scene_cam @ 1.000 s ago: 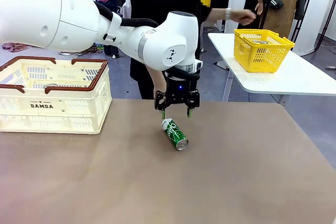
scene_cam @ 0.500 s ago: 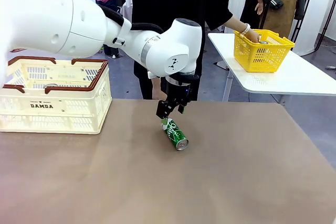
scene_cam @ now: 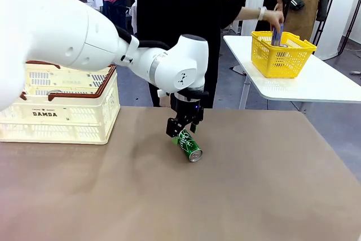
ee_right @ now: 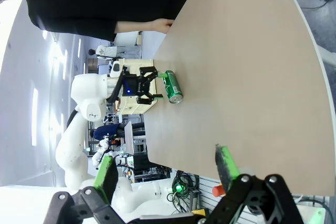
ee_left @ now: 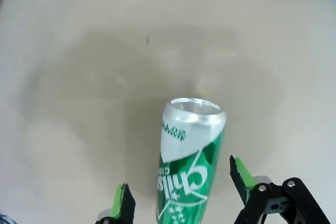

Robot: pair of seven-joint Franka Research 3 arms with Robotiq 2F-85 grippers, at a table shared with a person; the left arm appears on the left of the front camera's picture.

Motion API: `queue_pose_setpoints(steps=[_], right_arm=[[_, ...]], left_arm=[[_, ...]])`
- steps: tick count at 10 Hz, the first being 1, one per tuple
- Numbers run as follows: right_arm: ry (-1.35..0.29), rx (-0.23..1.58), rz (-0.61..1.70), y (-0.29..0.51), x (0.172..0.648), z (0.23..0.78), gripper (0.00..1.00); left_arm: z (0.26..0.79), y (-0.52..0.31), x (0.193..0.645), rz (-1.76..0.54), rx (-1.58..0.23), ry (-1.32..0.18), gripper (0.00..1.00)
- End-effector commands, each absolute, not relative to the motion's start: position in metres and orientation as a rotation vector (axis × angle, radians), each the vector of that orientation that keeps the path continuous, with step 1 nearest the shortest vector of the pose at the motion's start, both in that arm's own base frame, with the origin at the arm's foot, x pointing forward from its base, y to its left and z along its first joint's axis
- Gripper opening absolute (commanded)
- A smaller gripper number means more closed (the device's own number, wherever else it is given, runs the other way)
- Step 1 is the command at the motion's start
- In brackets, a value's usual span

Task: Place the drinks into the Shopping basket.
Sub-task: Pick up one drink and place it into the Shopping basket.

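A green drink can (scene_cam: 188, 145) with white lettering lies on its side in the middle of the brown table, its silver top toward me. My left gripper (scene_cam: 181, 132) hangs low over its far end, open. In the left wrist view the can (ee_left: 190, 163) lies between the green pads (ee_left: 124, 201), with gaps on both sides. The cream Shopping basket (scene_cam: 59, 107) with a brown rim stands at the table's left. At the far right a person's hand (scene_cam: 276, 18) holds a blue can (scene_cam: 276, 35) upright in a yellow basket. My right gripper (ee_right: 167, 169) is open, off the table's edge, holding nothing.
The yellow mesh basket (scene_cam: 282, 55) stands on a separate white table (scene_cam: 321, 83) at the far right. A person in black stands at the far edge, one hand (ee_right: 157, 24) resting on the table. Bare tabletop lies between the green can and the Shopping basket.
My left gripper has turned about its wrist and come down around the green can's far end. The person's hand reached into the yellow basket and now lifts a blue can there.
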State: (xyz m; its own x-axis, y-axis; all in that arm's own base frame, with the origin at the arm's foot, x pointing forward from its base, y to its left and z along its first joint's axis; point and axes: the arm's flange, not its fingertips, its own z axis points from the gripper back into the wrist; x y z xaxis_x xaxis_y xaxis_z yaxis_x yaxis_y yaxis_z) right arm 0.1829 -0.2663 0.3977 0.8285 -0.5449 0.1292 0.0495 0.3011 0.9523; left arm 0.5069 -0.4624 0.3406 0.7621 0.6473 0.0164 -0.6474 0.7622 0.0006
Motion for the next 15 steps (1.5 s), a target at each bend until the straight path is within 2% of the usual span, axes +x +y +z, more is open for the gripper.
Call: queue_pose_setpoints(steps=[1,3,5,8,9,11,13,15], right_arm=[[-0.508,1.221,-0.397,-0.267,0.185,0.399,1.00],[-0.508,1.221,-0.397,-0.267,0.185,0.399,1.00],[-0.508,1.221,-0.397,-0.267,0.185,0.399,1.00],[-0.508,1.221,-0.397,-0.267,0.185,0.399,1.00],[-0.508,1.221,-0.397,-0.267,0.185,0.399,1.00],[-0.508,1.221,-0.397,-0.267,0.185,0.399,1.00],[-0.508,1.221,-0.397,-0.267,0.185,0.399,1.00],[-0.508,1.221,-0.397,-0.267,0.185,0.399,1.00]], left_arm=[[0.323,-0.457,0.508,0.669,-0.020,0.005,1.00],[0.316,-0.458,0.509,0.668,0.007,0.025,1.00],[0.332,-0.450,0.500,0.659,-0.024,0.036,1.00],[0.450,-0.395,0.461,0.495,-0.294,-0.047,1.00],[0.476,-0.370,0.447,0.466,-0.329,-0.008,1.00],[0.530,-0.274,0.420,0.344,-0.418,0.157,1.00],[0.546,-0.177,0.373,0.328,-0.473,0.259,1.00],[0.530,-0.107,0.304,0.368,-0.574,0.191,1.00]])
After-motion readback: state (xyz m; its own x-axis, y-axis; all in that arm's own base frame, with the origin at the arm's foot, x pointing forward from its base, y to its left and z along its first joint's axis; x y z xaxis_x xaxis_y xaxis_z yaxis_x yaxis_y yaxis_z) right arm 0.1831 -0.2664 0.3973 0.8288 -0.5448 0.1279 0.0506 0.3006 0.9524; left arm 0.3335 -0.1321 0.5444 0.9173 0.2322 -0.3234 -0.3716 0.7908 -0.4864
